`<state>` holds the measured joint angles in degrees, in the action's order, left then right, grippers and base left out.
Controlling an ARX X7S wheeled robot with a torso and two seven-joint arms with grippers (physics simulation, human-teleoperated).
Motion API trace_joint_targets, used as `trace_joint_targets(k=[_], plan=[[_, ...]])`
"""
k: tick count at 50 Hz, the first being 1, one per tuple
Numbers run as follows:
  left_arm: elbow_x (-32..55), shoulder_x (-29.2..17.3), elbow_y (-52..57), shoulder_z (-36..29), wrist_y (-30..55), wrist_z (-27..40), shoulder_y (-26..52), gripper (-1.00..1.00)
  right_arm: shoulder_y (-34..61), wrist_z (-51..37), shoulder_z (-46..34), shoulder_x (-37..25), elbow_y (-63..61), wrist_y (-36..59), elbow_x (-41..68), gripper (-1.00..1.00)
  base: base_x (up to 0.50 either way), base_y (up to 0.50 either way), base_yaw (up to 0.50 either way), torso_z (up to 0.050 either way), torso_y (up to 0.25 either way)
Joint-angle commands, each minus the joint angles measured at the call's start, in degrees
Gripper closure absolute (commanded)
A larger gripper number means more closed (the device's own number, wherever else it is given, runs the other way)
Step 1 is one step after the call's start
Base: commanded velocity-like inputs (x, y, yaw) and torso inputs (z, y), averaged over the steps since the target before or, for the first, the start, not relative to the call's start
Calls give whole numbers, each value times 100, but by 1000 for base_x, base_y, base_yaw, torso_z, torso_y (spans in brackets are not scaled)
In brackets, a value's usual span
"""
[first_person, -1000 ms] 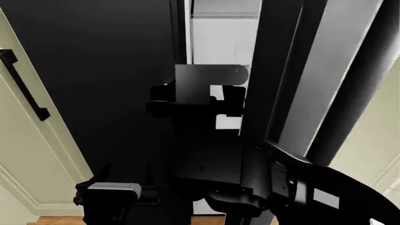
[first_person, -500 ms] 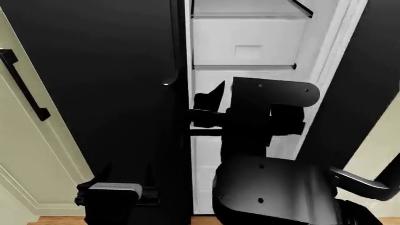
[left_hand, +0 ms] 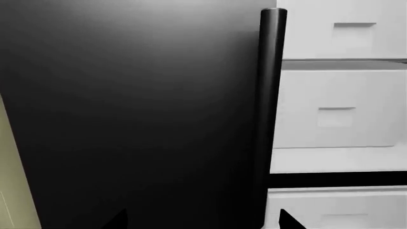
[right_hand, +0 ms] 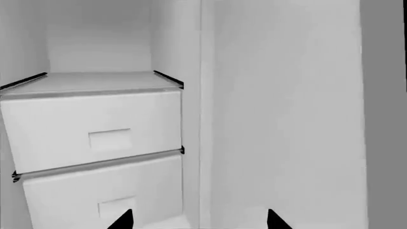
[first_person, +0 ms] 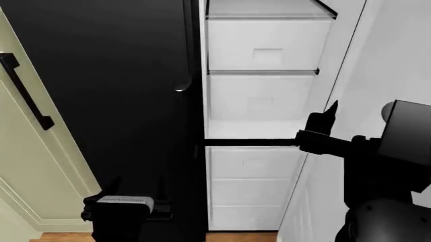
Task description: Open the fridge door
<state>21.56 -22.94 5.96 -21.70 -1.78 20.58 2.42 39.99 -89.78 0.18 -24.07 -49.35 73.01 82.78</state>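
The fridge door [first_person: 390, 60] stands swung open at the right of the head view, its white inner face [right_hand: 286, 119] turned toward me. My right gripper [first_person: 327, 117] is level with the door's inner edge, in front of the white drawers [first_person: 266, 50]. In the right wrist view its fingertips [right_hand: 124, 220] are spread apart with nothing between them, so my right gripper [right_hand: 198, 220] is open. My left gripper [first_person: 135, 185] hangs low against the narrower black door [first_person: 114, 75]. It is open [left_hand: 202, 220], facing that door's dark bar handle [left_hand: 270, 95].
A cream cabinet door [first_person: 20, 151] with a black handle [first_person: 25, 93] stands at the far left. White stacked drawers [left_hand: 337, 109] fill the fridge interior. A strip of wooden floor [first_person: 235, 237] shows at the bottom.
The fridge door has swung much wider to the right, exposing the drawers and its white inner face. My right arm moved right with it. The left arm has stayed put.
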Motion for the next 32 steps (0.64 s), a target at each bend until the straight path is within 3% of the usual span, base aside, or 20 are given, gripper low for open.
trace_joint_targets(k=[1,12,32], plan=[[2,-2,6,-11,21,24,13,-100,-598,-7,1632,-760,-376,285,1036,-100,0,0,0,0,0],[18,-12,4,-10,17,31,20,-100,-1254,30,2156,-1668,-498,-397,1331,-100,0,0,0,0,0],[34,-26,16,-24,17,50,17,-100,-2712,1010,4084,-2049,-428,-452,1070,-100,0,0,0,0,0]])
